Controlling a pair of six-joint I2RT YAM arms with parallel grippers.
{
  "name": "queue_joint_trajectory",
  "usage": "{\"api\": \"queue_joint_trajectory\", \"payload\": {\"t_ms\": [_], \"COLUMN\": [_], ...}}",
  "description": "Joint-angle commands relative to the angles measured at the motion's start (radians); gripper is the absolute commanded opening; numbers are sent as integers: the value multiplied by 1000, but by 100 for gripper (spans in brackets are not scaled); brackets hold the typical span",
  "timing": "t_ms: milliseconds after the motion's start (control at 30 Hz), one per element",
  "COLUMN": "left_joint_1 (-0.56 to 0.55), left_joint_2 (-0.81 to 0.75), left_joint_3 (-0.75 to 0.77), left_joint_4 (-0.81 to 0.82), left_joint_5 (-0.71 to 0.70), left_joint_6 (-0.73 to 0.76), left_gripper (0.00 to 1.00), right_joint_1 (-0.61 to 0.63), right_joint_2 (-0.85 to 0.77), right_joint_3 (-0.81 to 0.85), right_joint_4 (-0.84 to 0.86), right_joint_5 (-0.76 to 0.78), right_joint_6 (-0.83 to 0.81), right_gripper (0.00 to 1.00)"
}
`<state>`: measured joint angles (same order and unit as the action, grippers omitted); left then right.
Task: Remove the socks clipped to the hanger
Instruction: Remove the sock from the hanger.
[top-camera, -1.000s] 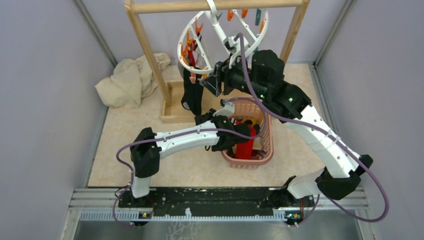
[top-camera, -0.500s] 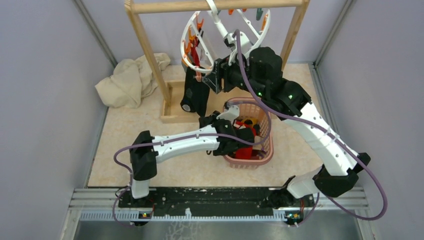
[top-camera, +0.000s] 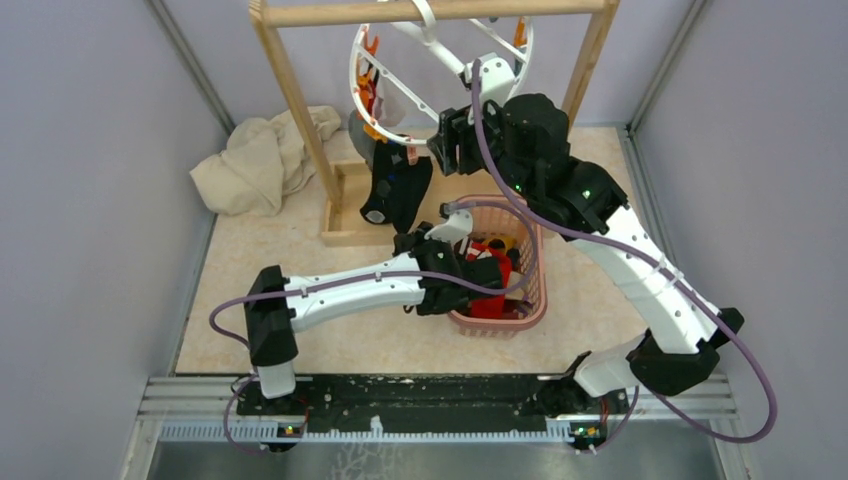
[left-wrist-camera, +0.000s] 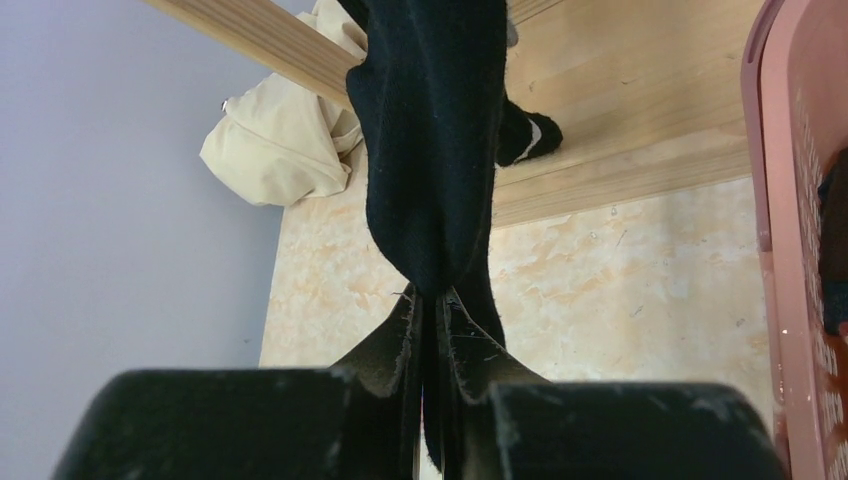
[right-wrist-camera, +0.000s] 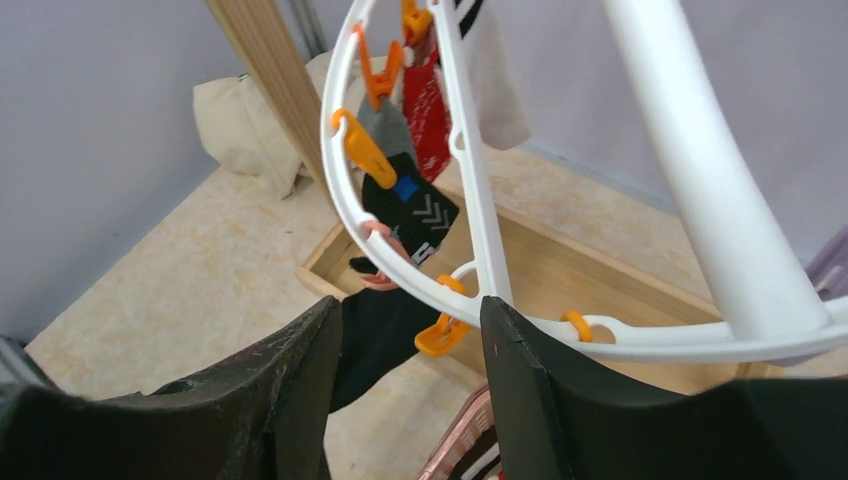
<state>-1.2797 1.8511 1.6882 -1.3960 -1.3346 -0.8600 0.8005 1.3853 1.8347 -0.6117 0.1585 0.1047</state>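
- Our left gripper (left-wrist-camera: 430, 315) is pressed together on the lower end of a long black fabric sock (left-wrist-camera: 430, 150). It is well above the marbled beige bench (top-camera: 230, 250), just beside the pink lattice plastic basket (left-wrist-camera: 780, 220).
- The black sock runs up to the lower rim of the round white plastic hanger (right-wrist-camera: 470, 190), which hangs tilted from the pale wooden rack frame (top-camera: 320, 14) (we cannot make out the clip that holds it).
- Our right gripper (right-wrist-camera: 410, 302) is up at the hanger with its fingers apart. The ring's rim and an orange plastic clip (right-wrist-camera: 440, 335) lie in the gap, and we cannot tell whether either finger touches the rim.
- More socks hang from the ring: a red sock with white pattern (right-wrist-camera: 428, 110), a grey sock (right-wrist-camera: 385, 128) and a white sock (right-wrist-camera: 495, 90).
- A bright red sock (top-camera: 490, 298) lies inside the basket.
- A crumpled cream cloth (top-camera: 265, 160) lies on the bench left of the frame.
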Motion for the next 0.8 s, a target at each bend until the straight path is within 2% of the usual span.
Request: {"api": "queue_joint_trajectory", "payload": {"t_ms": [0,433,767], "left_joint_1": [-23,-61,-108], "left_joint_2": [-56,-57,-36], "left_joint_3": [-27,-16,-5], "left_joint_4": [-17,-17,-17], "left_joint_5": [-17,-42,-70], "left_joint_6": [-36,-25,-15], "left_gripper": [10,10,10], "right_joint_1": [-31,-191,-404], "right_joint_2": [-45,-27,10], "right_joint_3": [32,3,6], "right_joint_4": [37,82,133], "right_joint_5": [80,29,-112], "right_joint_6": [-28,-11,44], "right_gripper": [55,55,56]}}
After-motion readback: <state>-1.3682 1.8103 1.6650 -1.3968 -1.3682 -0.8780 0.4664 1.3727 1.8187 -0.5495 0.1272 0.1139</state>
